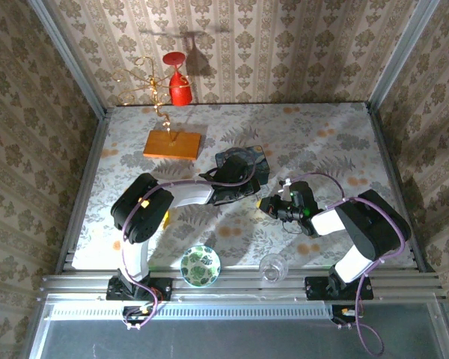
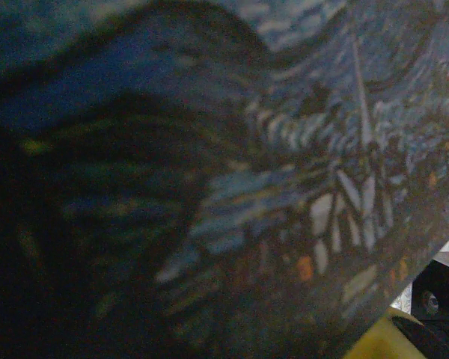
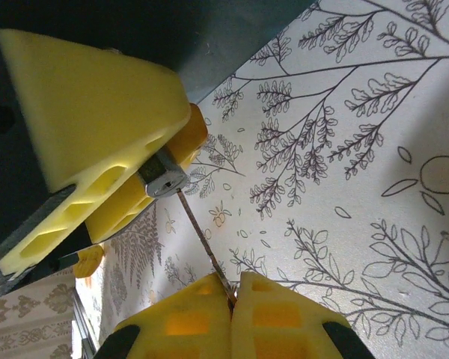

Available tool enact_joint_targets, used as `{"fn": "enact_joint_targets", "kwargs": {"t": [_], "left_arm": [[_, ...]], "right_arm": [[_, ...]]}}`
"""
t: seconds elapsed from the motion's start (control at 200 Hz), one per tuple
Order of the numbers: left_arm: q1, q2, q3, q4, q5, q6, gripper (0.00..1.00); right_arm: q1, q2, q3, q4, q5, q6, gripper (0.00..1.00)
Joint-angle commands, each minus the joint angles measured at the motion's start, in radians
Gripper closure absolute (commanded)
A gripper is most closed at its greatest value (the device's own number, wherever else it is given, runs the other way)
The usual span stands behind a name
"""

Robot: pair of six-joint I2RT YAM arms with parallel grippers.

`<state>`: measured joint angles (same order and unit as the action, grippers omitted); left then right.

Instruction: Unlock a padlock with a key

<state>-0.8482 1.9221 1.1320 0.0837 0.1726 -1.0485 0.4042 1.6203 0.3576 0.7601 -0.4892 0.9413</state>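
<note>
The padlock (image 3: 163,178), a small silvery-grey block, is pinched between the left gripper's yellow fingers (image 3: 97,105) at the upper left of the right wrist view, with only its end face showing. My right gripper (image 3: 230,288) is shut on the key (image 3: 202,239), a thin dark strip slanting up to that face. The key's tip touches the padlock, but I cannot tell whether it is inside the keyhole. From above, the left gripper (image 1: 248,193) and the right gripper (image 1: 272,205) meet nose to nose at the table's middle, and the lock and key are too small to make out.
A blue painted tin (image 1: 243,163) lies just behind the left gripper and blurs across the left wrist view (image 2: 284,149). A wooden board (image 1: 172,143) with a wire stand and a red object (image 1: 179,90) stand at the back left. A green bowl (image 1: 200,265) and a clear glass (image 1: 272,268) sit near the front edge.
</note>
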Motion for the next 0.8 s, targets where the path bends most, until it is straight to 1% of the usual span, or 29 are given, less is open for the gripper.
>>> {"fn": "enact_joint_targets", "kwargs": {"t": [0.0,0.795], "left_arm": [[0.008,-0.028,0.005,0.045,0.011,-0.010,0.82],[0.008,-0.025,-0.019,0.059,0.025,-0.019,0.82]], "right_arm": [[0.007,0.001,0.011,0.013,-0.032,-0.024,1.00],[0.012,0.043,0.029,0.067,-0.037,-0.003,1.00]]}}
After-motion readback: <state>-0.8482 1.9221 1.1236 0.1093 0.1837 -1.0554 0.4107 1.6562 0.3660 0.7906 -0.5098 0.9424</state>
